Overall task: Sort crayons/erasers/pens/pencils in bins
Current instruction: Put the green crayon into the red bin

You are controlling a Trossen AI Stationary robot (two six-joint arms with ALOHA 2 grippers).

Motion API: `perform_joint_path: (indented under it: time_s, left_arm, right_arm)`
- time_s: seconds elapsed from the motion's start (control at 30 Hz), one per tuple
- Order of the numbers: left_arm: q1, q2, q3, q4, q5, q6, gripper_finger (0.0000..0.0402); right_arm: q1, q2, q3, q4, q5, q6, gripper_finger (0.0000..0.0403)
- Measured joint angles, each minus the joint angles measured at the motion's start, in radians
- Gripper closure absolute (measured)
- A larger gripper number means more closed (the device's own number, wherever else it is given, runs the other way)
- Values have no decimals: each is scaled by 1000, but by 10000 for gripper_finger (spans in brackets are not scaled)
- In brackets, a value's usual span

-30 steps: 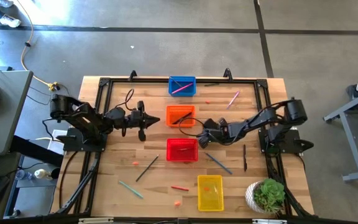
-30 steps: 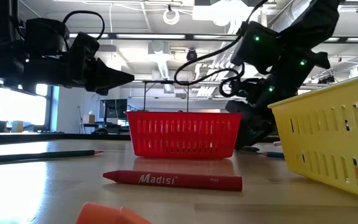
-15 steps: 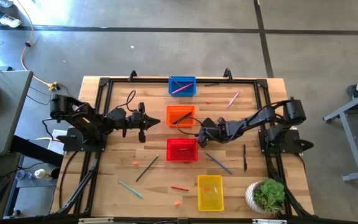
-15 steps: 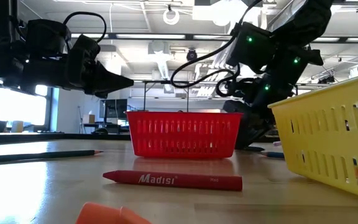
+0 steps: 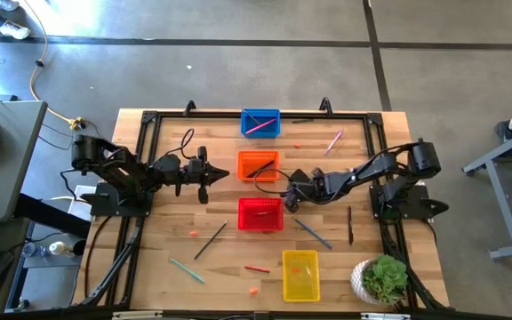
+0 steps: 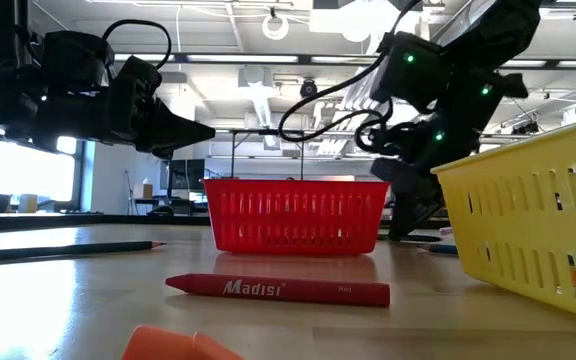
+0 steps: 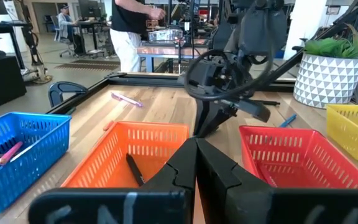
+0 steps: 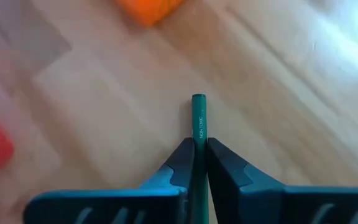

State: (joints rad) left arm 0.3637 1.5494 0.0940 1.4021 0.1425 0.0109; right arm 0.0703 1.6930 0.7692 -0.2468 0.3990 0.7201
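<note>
Pinching a green pencil (image 8: 199, 121) endwise for carrying, the right gripper (image 5: 290, 201) hangs beside the red bin (image 5: 260, 213); the left gripper (image 5: 204, 171), clenched, waits mid-table.

The right claw (image 8: 199, 155) pinched a green pencil (image 8: 199, 121), its flat end sticking out past the fingertips over bare wood. The orange bin (image 5: 258, 165) sat just left of the claw with a dark pen inside, the red bin (image 5: 261, 214) nearby, blue (image 5: 260, 123) and yellow (image 5: 300, 275) farther off.
</note>
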Motion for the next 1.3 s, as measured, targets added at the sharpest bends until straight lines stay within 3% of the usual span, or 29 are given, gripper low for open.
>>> perform_joint_path:
  time_s: [0.6,0.8,1.03,1.3]
  left_arm:
    - [0,0,0,0,0,0,401]
    - [0,0,0,1,0,0,401]
    - [0,0,0,3,-1,3,401]
    - [0,0,0,3,-5,3,401]
  right_arm:
    - [114,-252,0,-85,11,-6,384]
    - [181,-304,0,25,12,-54,384]
    - [221,-258,3,354,2,-206,384]
    - [183,-35,206,295,-39,-330,384]
